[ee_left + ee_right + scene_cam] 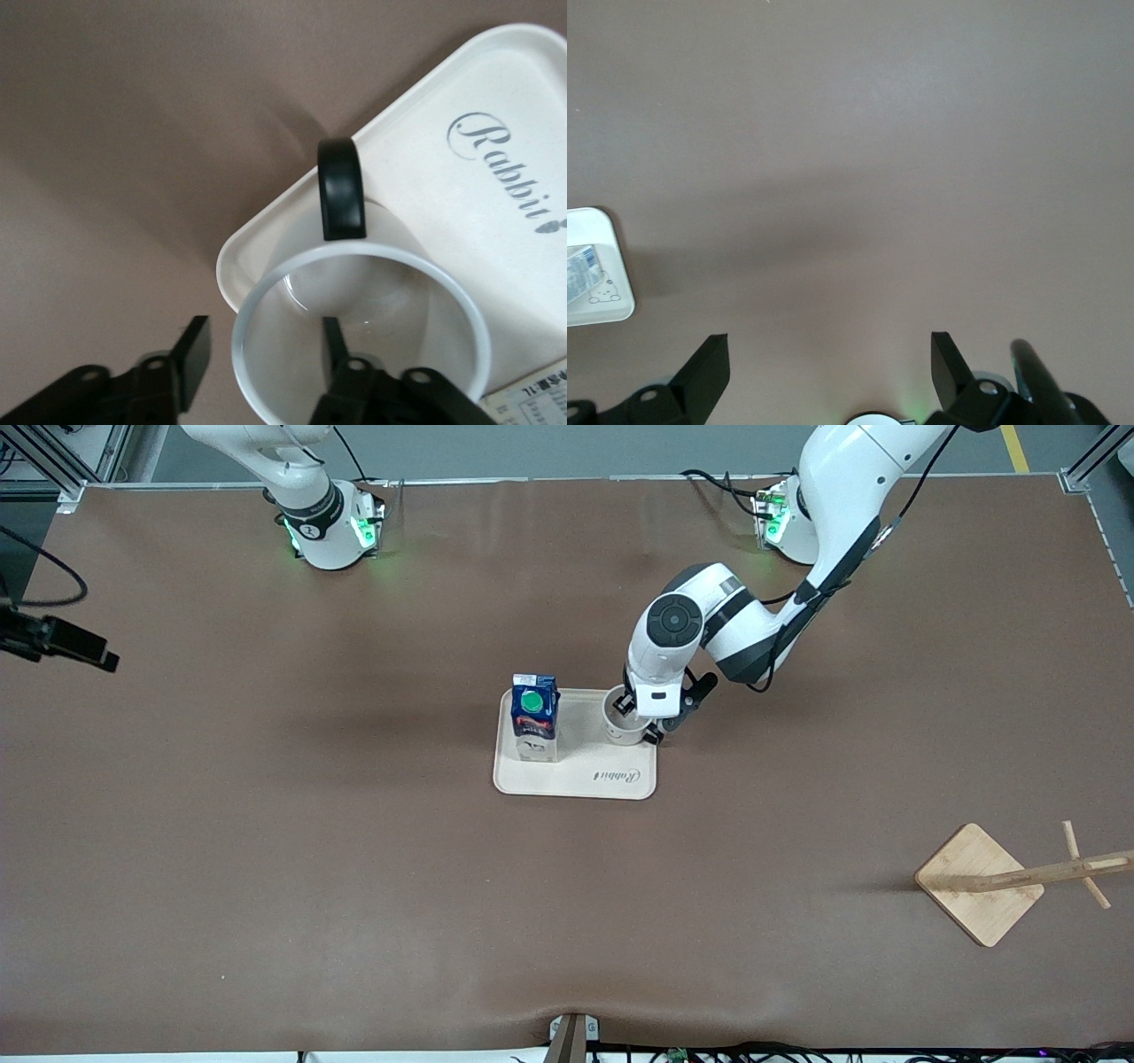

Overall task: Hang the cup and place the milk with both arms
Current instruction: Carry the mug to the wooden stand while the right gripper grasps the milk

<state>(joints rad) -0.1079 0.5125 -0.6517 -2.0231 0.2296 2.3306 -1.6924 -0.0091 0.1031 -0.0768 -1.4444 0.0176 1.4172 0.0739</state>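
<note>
The white cup (623,719) stands upright on the cream tray (611,779), at the corner toward the left arm's end. The blue milk (535,717) with its green cap stands on the same tray, toward the right arm's end. My left gripper (640,721) is open and straddles the cup's wall. In the left wrist view (263,347) one finger is outside the cup (372,257) and one inside, a quarter turn round the rim from the black handle (341,186). My right gripper (828,354) is open and empty over bare table; it is at the left edge of the front view.
A wooden cup rack (974,872) with pegs stands near the left arm's end, nearer the front camera. My right gripper (53,642) juts in at the right arm's end. The tray corner (624,305) and carton (583,270) show in the right wrist view.
</note>
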